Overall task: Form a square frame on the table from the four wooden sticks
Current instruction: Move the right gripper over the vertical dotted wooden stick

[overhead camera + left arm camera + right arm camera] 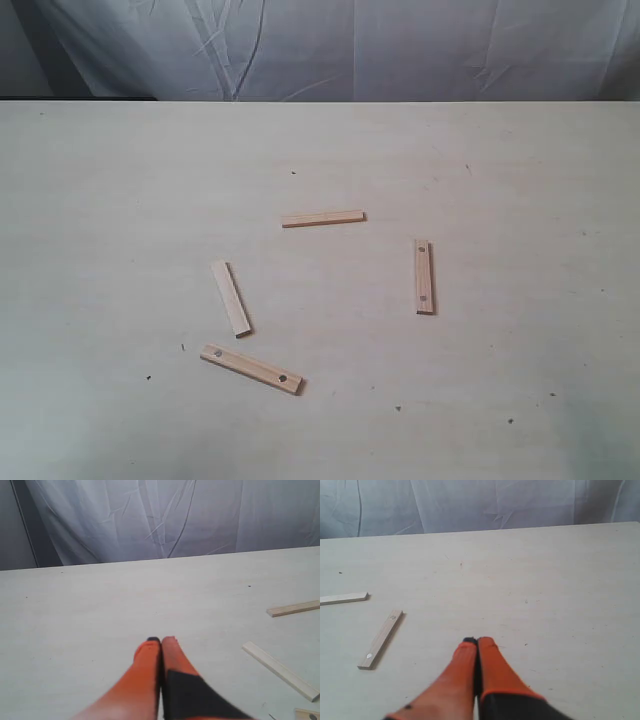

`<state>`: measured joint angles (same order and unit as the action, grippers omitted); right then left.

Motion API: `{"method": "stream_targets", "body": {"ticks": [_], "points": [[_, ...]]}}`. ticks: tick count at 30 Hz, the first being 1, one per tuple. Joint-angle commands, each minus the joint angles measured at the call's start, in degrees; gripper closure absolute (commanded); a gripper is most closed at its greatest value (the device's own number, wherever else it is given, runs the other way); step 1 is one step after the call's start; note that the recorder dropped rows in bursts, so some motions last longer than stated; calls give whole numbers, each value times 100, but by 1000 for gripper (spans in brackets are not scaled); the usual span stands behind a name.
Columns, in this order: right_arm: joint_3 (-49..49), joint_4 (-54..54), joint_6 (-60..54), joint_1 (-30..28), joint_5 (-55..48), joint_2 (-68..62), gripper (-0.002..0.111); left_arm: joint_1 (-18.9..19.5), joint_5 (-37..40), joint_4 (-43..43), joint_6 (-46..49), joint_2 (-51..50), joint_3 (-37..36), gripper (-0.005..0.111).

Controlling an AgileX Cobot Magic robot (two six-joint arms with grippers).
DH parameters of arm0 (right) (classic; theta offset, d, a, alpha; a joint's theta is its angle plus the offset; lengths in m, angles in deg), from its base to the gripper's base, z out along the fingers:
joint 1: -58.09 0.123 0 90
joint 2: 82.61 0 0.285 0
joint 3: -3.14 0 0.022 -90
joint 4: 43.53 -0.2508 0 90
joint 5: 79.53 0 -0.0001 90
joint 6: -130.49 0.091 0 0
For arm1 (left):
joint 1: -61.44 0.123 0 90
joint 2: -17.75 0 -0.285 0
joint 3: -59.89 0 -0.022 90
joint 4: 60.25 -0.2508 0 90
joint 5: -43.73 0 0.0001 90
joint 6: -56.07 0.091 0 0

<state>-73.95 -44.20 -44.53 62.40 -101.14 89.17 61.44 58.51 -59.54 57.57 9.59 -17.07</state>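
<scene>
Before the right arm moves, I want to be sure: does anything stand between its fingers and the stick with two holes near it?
Nothing visible does. Only bare table separates the shut right gripper from the two-hole stick; the plain stick lies off that line.

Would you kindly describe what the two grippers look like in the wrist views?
The left gripper has two long, tapering orange fingers, one with a small black tip, and a black patch nearer its base. The right gripper looks the same: orange, black-tipped, black at the base. No cables or markings show.
</scene>
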Motion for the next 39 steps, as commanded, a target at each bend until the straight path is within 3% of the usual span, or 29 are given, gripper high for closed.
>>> {"method": "stream_targets", "body": {"ticks": [1,21,32,39], "points": [[-13,14,-28,-30,86,43,108,16,-41,51,-6,37,-26,107],[-13,21,-28,-30,129,43,108,16,-41,51,-6,37,-26,107],[-13,21,-28,-30,2294,43,108,16,-41,51,-6,37,-26,107],[-13,21,-28,-30,2537,43,108,16,-41,51,-6,37,-26,107]]}}
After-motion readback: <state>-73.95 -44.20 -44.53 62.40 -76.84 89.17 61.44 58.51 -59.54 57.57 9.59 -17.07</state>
